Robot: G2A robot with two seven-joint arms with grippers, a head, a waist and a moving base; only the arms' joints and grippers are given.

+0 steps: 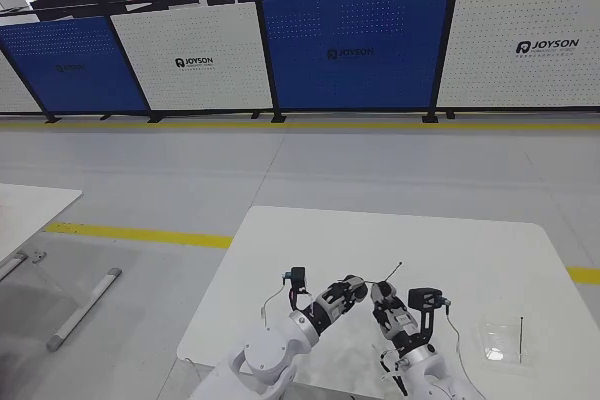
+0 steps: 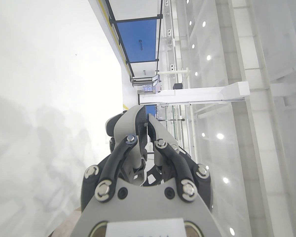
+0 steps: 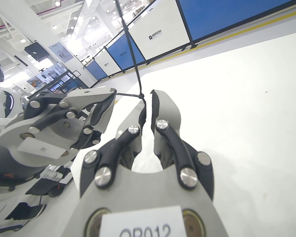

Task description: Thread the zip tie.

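A thin black zip tie (image 3: 128,40) rises from a small knot-like junction just beyond my right gripper (image 3: 147,97), whose fingers are still slightly open around the strand below that junction. A short strand runs sideways from the junction into my left gripper (image 3: 112,96), which is shut on that end. In the left wrist view the left gripper (image 2: 147,114) pinches a small black piece of tie (image 2: 145,124). From above, both grippers, left (image 1: 355,288) and right (image 1: 382,291), meet over the white table (image 1: 380,240), and the zip tie (image 1: 391,274) sticks out past them.
A clear plastic bag (image 1: 500,342) with a spare black tie (image 1: 521,335) lies to the right near the table's front. A second white table (image 1: 20,210) stands apart on the left. The table's left edge is close to the left arm.
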